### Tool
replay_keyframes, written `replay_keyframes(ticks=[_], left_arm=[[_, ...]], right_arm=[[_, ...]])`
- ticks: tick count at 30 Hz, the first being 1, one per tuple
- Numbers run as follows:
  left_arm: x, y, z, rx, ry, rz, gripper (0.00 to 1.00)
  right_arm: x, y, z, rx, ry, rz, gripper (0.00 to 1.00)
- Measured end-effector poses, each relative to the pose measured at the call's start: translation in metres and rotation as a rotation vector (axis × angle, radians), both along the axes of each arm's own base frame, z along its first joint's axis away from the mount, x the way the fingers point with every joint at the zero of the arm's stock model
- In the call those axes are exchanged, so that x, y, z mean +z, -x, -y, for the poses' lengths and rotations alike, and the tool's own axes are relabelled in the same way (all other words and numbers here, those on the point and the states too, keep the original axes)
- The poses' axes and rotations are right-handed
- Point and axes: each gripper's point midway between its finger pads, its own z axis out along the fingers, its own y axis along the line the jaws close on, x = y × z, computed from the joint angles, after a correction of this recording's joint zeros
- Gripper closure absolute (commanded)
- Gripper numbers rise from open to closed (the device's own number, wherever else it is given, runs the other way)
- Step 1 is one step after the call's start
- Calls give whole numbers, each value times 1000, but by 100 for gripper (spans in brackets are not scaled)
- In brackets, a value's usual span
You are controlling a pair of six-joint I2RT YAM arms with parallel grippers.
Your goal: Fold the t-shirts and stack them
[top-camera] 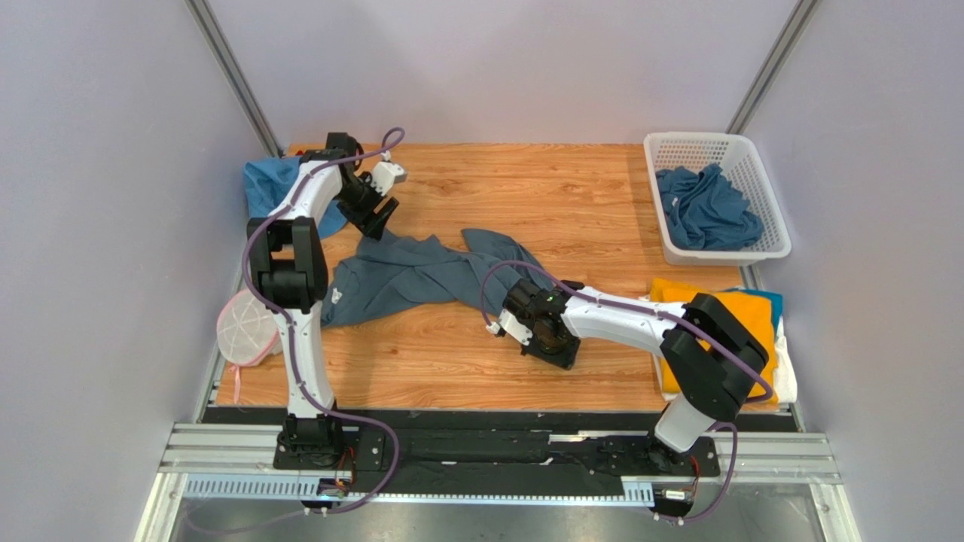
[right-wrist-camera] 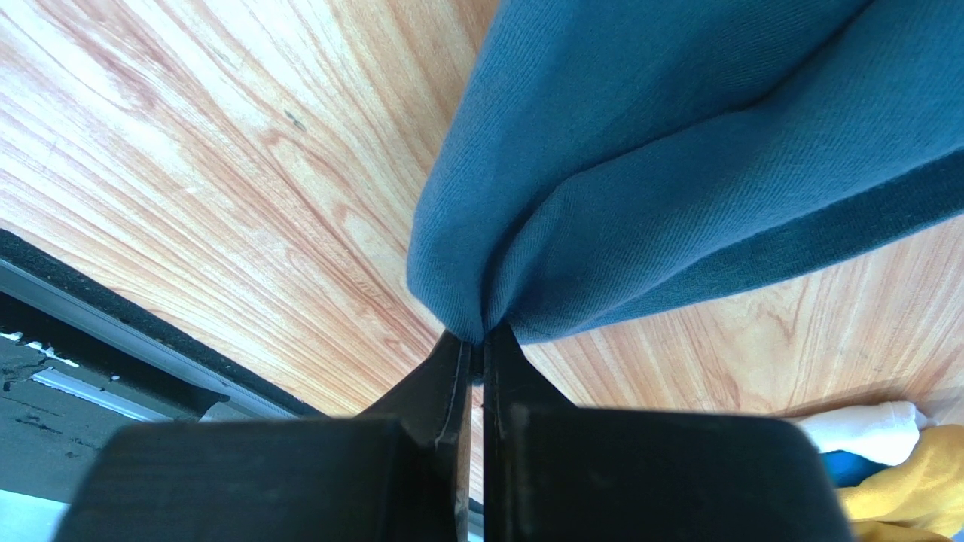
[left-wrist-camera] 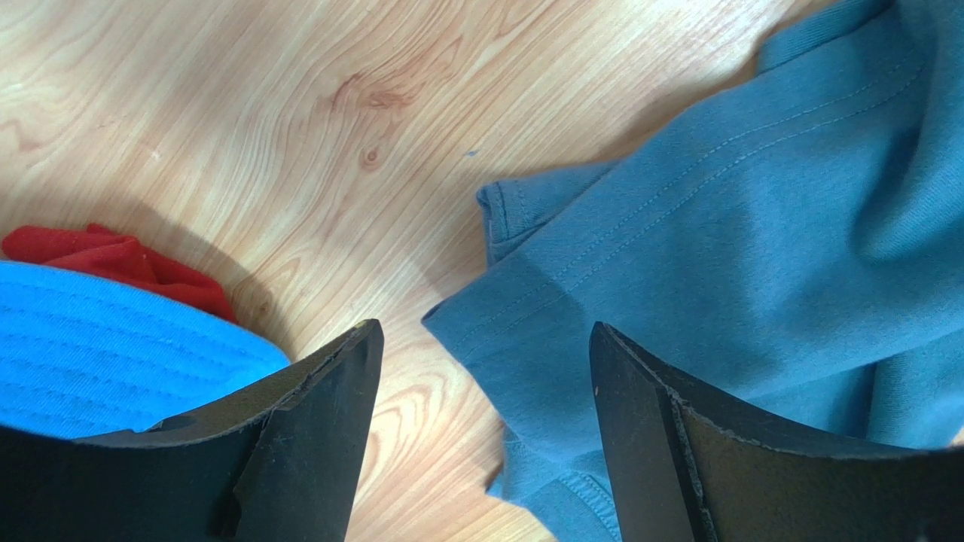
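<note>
Fabric of the slate-blue t-shirt [right-wrist-camera: 679,136] sits pinched in the right tool [right-wrist-camera: 475,339] while the left tool [left-wrist-camera: 487,330] hangs spread over its edge.

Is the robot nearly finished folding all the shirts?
Not yet. Done: the yellow t-shirt lies folded on a pile at the right edge. In hand: the right gripper pinches a dark blue t-shirt; the left gripper hangs open over its edge. To do: crumpled blue cloth waits in the basket.
</note>
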Motion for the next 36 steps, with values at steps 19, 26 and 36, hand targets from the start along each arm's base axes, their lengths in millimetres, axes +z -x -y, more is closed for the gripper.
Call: replay_keyframes(ticks=[19,26,36], left_arm=[[-23,0,-3,9,68,-117,53],[-24,0,-3,6,66,-119,79],[-25,-3,-3,29,72,-114,100]], right_arm=[[0,0,0,-2,0,1,100],[0,0,0,-8,-1,1,100],[0,-3,0,-12,4,17,100]])
